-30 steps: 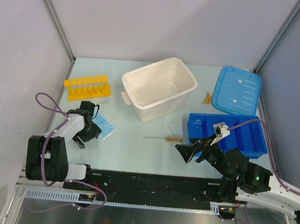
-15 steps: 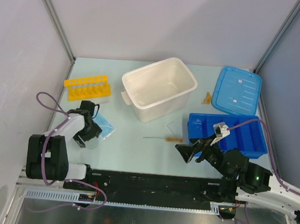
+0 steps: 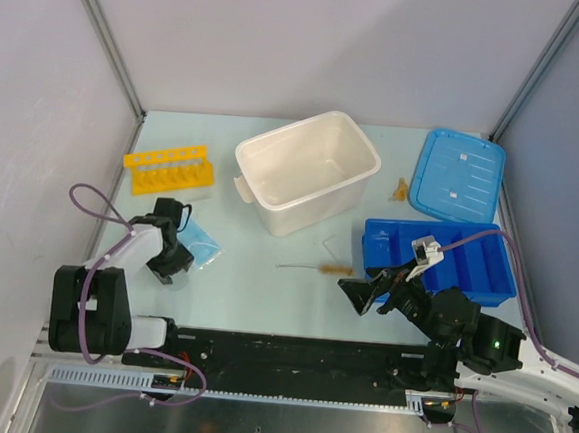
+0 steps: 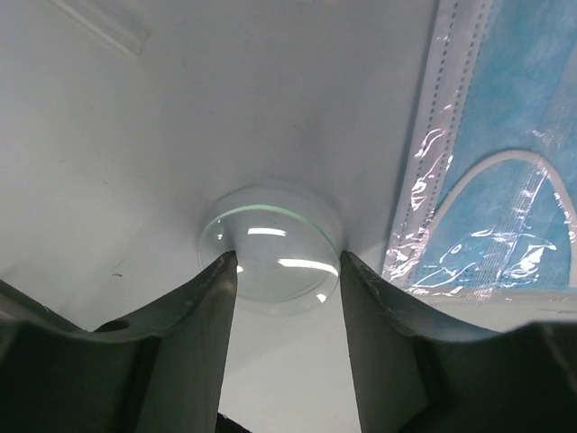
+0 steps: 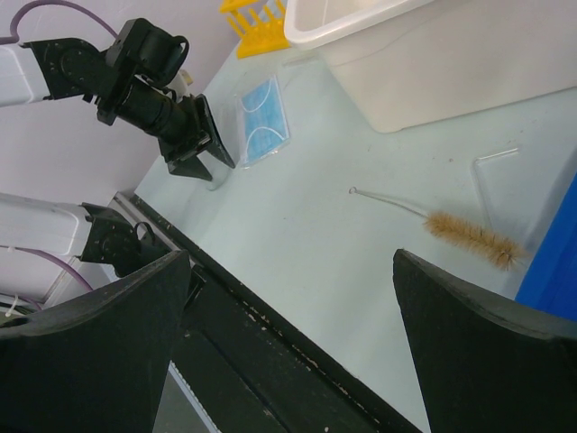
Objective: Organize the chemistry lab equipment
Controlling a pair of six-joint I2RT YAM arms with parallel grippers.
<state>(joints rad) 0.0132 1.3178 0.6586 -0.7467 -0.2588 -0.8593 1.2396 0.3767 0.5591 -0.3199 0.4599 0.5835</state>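
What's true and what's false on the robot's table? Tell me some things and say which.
The blue lid sits on the tub. False: it lies on the table, right of the tub.
The left gripper has a round glass dish between its fingers. True.
The brush lies in the blue tray. False: it lies on the table, left of the tray.
The right gripper is open and empty. True.
The yellow rack stands left of the tub. True.

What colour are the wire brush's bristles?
Tan; the thin wire brush shows best in right wrist view.
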